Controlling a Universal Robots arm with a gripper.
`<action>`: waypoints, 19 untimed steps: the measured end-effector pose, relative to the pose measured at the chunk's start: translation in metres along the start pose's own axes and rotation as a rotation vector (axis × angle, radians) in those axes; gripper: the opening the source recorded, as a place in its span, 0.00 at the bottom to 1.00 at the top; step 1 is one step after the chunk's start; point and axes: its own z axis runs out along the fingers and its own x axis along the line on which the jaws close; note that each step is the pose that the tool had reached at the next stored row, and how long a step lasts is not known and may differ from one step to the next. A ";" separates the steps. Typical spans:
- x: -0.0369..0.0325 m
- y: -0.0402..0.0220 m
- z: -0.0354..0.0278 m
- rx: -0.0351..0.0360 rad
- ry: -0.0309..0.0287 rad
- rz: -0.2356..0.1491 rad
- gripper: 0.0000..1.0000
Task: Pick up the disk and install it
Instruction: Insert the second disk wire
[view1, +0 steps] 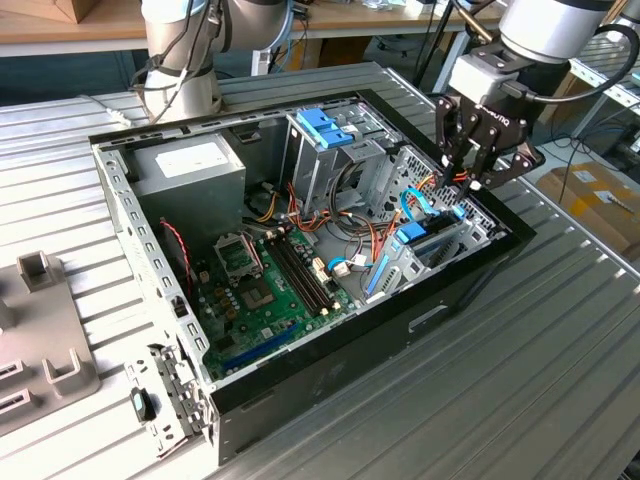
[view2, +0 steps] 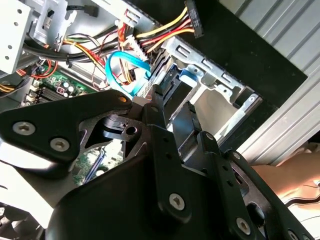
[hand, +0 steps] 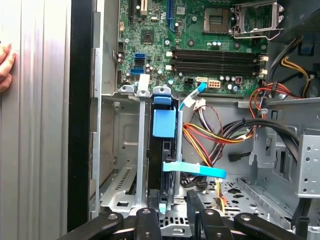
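Observation:
The disk (view1: 432, 238) stands on edge in the drive bay at the corner of the open computer case (view1: 300, 385), on the exterior view's right. Its blue rail and tab (hand: 164, 122) show in the first wrist view, and its dark edge (view2: 172, 82) in the second. My gripper (view1: 466, 183) hangs just above the bay, over the disk's end, clear of it. The fingers (hand: 154, 210) stand a little apart with nothing between them. In both wrist views the gripper (hand: 172, 199) (view2: 171, 102) lines up with the disk's slot.
Coloured cables (hand: 210, 140) and a blue data cable (view2: 125, 75) lie beside the bay. A tall metal cage with a blue top (view1: 325, 130), a grey power box (view1: 190, 165) and the motherboard (view1: 265, 290) fill the case. A person's hand (hand: 5, 65) rests outside the case wall.

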 end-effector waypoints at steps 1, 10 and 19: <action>0.0001 -0.0033 0.0001 0.0001 -0.0001 -0.004 0.36; 0.0005 -0.0267 0.0012 0.0007 -0.0013 -0.031 0.36; 0.0008 -0.0324 0.0018 0.0039 -0.0066 -0.160 0.36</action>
